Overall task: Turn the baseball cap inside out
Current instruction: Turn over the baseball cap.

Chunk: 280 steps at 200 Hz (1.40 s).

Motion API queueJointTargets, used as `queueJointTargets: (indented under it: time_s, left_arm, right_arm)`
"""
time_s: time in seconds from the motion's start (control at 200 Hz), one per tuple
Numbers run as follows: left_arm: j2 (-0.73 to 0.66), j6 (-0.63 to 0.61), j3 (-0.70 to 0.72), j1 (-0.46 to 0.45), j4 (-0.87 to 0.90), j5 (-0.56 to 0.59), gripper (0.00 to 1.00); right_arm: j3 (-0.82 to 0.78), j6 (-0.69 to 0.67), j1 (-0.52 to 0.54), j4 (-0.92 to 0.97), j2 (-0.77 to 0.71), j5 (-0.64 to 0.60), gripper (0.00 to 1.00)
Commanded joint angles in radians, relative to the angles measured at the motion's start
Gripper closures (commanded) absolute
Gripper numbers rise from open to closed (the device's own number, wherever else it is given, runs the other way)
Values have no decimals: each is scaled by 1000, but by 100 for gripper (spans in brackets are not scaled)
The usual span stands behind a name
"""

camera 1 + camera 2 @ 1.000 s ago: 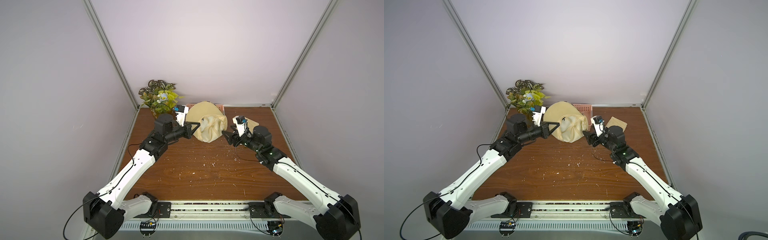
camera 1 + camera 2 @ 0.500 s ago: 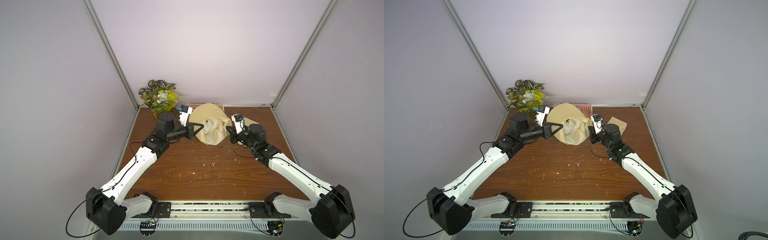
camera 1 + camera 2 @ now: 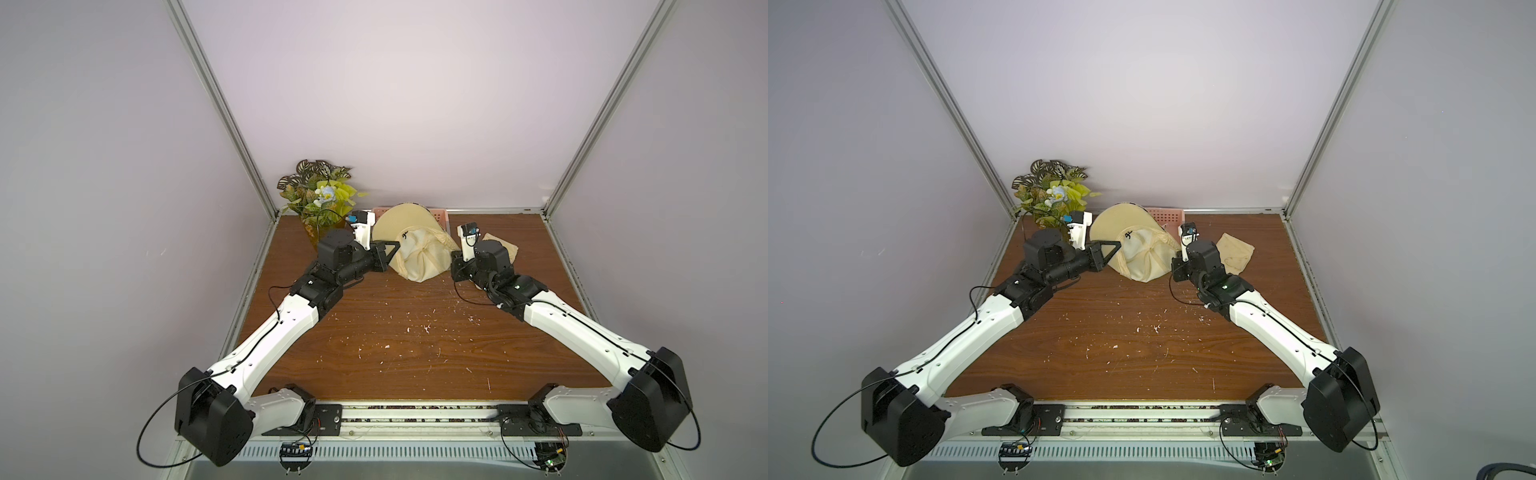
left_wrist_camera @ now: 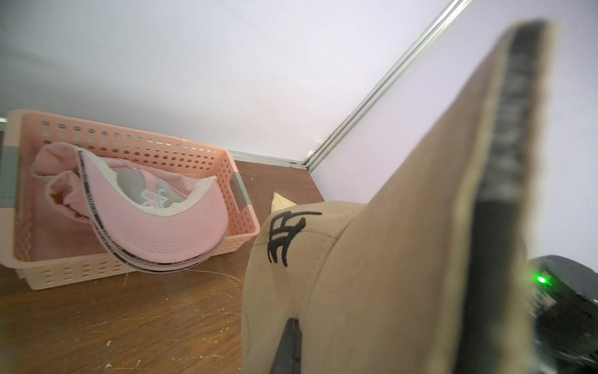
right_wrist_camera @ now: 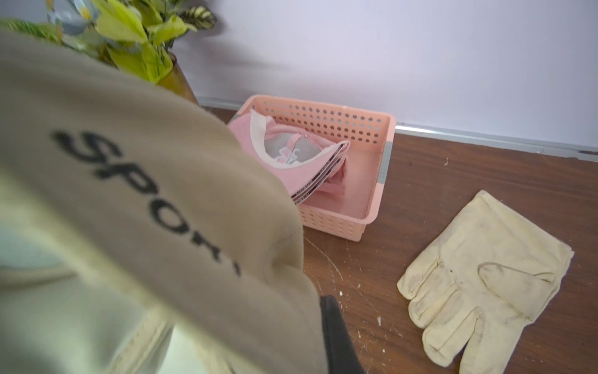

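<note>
The beige baseball cap (image 3: 419, 255) (image 3: 1144, 259) is at the back of the wooden table, brim tilted up toward the rear wall, pale seamed lining facing forward. My left gripper (image 3: 395, 248) (image 3: 1116, 246) is shut on the cap's left edge. In the left wrist view one dark finger (image 4: 290, 348) presses into the beige fabric (image 4: 372, 275). My right gripper (image 3: 454, 258) (image 3: 1174, 261) is shut on the cap's right edge. In the right wrist view its dark finger (image 5: 336, 336) lies against the cloth printed "SPORT" (image 5: 155, 207). The other finger of each gripper is hidden by cloth.
A pink perforated basket (image 4: 241, 194) (image 5: 385, 162) holding a pink cap (image 4: 168, 226) stands against the back wall behind the beige cap. A cream work glove (image 3: 505, 249) (image 5: 485, 275) lies right of my right gripper. A potted plant (image 3: 320, 199) fills the back left corner.
My right gripper moved in to the cap's right edge and shut on it. My left gripper stayed shut on the cap and shifted slightly toward the back.
</note>
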<state>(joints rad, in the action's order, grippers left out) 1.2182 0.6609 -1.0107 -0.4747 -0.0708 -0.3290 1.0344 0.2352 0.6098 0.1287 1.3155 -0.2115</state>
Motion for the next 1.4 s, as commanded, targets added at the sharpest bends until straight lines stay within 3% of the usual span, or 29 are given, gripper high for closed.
queueJointTargets:
  time_s: [0.0,0.155,0.225,0.285,0.415,0.581,0.676,0.781,0.866,0.926,0.991,1.116,1.261,1.396]
  left_arm:
    - [-51,7,2,10,-269,200,100]
    - [-55,-101,47,-1,-289,305,100]
    - [-60,-138,70,-3,-290,325,100]
    - [-65,-166,85,-7,-286,326,100]
    - [-75,-182,104,-13,-265,250,100]
    - [-58,-143,77,-25,-194,47,100]
    - [-41,-185,35,-55,-83,81,100]
    - [-27,-225,7,-86,-3,165,100]
    - [-19,-203,6,-86,-5,148,100]
    - [-16,-166,7,-86,-14,138,100]
    - [-20,-106,11,-86,-26,138,100]
    - [-41,121,33,-87,-72,194,100]
    - [-62,449,15,-90,36,327,100]
    - [-64,644,-35,-93,159,376,100]
  right_arm:
    - [21,-34,-7,212,13,65,100]
    - [44,-81,-11,218,-28,259,100]
    - [46,-80,-18,203,-56,283,100]
    - [47,-68,-24,192,-73,237,100]
    - [69,-30,-25,203,-72,-5,100]
    - [82,17,-24,205,-53,-215,100]
    - [90,41,-23,217,-53,-311,100]
    - [89,36,-23,210,-74,-340,98]
    - [61,-22,-22,133,-111,-252,93]
    - [23,-73,-23,58,-145,-156,87]
    - [-33,-138,-22,-38,-194,-47,72]
    - [-142,-226,-18,-196,-295,22,49]
    - [-155,-325,4,-195,-328,106,40]
    - [-162,-376,55,-214,-347,177,37]
